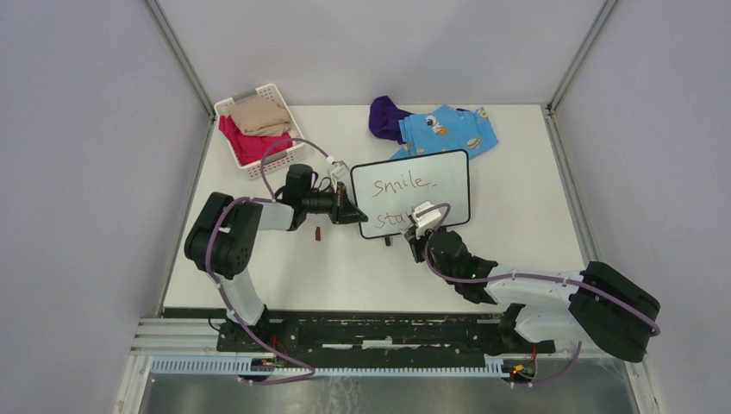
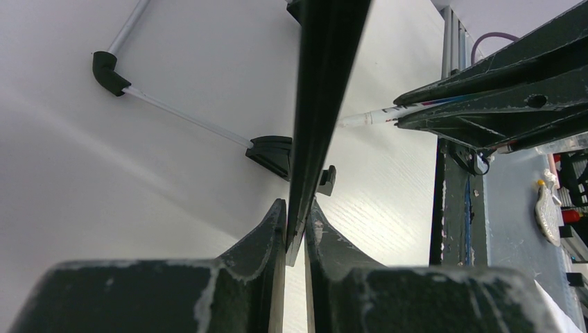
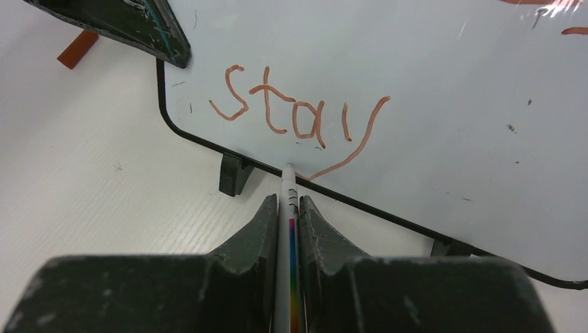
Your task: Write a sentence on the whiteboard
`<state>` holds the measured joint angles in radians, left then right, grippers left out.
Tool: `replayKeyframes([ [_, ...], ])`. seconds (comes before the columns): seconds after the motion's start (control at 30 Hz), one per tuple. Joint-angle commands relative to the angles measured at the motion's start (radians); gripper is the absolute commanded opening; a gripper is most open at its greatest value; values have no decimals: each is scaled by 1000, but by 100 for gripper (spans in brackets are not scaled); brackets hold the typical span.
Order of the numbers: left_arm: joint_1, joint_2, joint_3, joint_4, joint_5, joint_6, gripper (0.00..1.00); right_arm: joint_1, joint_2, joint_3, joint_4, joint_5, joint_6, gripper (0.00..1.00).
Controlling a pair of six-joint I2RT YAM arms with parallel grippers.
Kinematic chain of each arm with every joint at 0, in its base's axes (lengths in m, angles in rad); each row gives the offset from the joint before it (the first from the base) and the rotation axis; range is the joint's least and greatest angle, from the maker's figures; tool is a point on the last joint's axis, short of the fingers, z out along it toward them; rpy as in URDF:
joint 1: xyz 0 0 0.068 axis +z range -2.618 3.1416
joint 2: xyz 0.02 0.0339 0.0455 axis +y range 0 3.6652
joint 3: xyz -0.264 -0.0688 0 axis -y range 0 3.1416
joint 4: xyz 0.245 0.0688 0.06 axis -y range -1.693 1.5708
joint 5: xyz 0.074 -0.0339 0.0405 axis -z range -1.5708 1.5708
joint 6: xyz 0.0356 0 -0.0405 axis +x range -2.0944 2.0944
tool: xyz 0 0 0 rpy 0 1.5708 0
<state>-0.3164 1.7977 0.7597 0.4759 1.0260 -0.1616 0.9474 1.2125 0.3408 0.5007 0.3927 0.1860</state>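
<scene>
Behind right arm, sentence half hidden; left jaws grip whiteboard, right jaws marker.

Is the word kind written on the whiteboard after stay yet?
No, the lower line on the whiteboard reads only stay, with bare white beside it.

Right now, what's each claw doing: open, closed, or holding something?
Left claw: closed, gripping the edge of the whiteboard.
Right claw: closed, holding a marker with its tip at the whiteboard.

The right arm hides part of the sentence.
</scene>
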Motion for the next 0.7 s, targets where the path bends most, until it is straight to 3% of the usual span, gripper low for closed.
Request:
replayKeyframes([
  [0.0,-9,24,5,-62,-126,62,2,4,-59,37,32,37,-10,0],
  [0.3,-9,23,4,-62,-126,60,2,-101,-256,7,-78,157,-46,0],
  [0.67,-9,25,5,-62,-126,61,2,-135,-211,38,-60,98,-46,0],
])
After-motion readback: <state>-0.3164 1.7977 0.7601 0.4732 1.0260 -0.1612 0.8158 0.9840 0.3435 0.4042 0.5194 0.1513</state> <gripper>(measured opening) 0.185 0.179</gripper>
